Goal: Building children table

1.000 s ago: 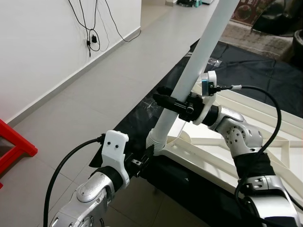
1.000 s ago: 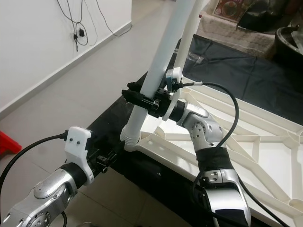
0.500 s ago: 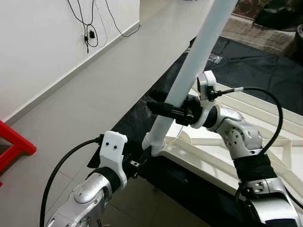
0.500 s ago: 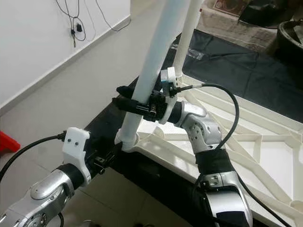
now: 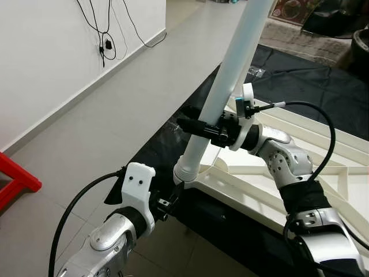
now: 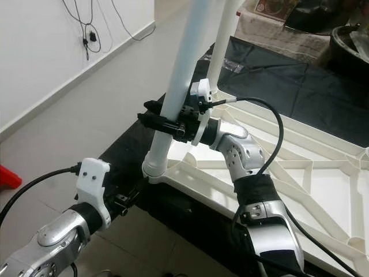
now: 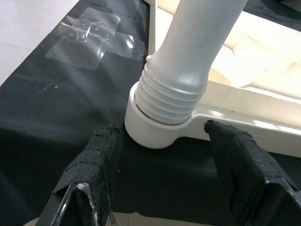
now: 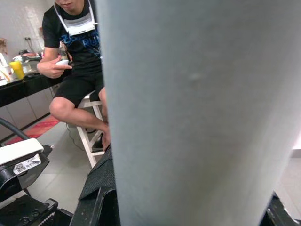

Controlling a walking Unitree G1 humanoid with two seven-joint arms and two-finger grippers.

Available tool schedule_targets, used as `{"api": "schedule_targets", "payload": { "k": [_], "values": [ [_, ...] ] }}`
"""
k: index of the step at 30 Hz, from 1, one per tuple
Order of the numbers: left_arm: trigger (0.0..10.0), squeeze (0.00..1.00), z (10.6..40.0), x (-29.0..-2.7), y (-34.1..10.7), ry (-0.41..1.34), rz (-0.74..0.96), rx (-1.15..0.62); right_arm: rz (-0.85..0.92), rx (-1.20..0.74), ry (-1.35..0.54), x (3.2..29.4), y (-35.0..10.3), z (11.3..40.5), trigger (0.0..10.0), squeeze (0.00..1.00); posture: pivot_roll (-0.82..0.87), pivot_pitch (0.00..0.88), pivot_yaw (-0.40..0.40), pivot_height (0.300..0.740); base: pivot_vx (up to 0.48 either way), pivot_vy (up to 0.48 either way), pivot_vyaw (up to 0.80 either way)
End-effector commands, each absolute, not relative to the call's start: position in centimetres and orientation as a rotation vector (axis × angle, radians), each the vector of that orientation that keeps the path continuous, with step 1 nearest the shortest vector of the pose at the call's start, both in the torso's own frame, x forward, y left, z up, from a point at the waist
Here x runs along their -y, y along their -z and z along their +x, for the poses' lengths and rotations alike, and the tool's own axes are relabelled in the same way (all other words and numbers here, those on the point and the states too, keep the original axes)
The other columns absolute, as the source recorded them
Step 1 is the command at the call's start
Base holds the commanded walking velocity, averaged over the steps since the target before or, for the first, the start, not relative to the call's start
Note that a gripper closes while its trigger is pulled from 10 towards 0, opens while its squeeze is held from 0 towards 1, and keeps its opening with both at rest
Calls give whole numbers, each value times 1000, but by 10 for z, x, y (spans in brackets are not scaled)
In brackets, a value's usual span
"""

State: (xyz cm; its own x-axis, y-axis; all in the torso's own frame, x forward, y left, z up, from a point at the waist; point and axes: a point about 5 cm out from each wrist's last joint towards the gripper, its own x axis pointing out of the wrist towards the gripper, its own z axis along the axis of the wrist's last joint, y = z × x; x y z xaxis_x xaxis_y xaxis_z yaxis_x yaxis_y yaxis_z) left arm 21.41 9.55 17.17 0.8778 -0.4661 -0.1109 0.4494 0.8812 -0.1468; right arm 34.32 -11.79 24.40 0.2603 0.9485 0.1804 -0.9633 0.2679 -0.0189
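Step, I think: screwing long white plastic table leg into corner socket of upside-down white plastic tabletop, leg at its 9 o'clock corner. Right gripper clamped on leg. Left gripper fingers apart, either side of socket. Next: turn leg tight, keep it straight.

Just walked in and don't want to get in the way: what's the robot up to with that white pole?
It is putting a small table together. The white tabletop lies upside down on a black mat. The right hand is shut on a white leg standing in the corner socket. The left hand is open at that socket, one finger on each side, not gripping. A person sits on a stool nearby.
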Motion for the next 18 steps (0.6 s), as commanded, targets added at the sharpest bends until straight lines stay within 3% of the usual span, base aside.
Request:
{"api": "schedule_targets", "payload": {
  "k": [1,10,18],
  "values": [
    [10000,0,210,-92,-172,497,-127,-151,16,33,-1235,124,-217,344,10000,0,201,200,-136,740,0,0,0],
    [10000,0,211,-92,-173,495,-127,-147,-66,16,-1171,123,-208,347,10000,0,201,201,-138,740,0,0,0],
    [10000,0,212,-92,-173,496,-121,-141,-86,-2,-1004,126,-201,352,10000,0,199,196,-139,740,0,0,0]
  ]
}}
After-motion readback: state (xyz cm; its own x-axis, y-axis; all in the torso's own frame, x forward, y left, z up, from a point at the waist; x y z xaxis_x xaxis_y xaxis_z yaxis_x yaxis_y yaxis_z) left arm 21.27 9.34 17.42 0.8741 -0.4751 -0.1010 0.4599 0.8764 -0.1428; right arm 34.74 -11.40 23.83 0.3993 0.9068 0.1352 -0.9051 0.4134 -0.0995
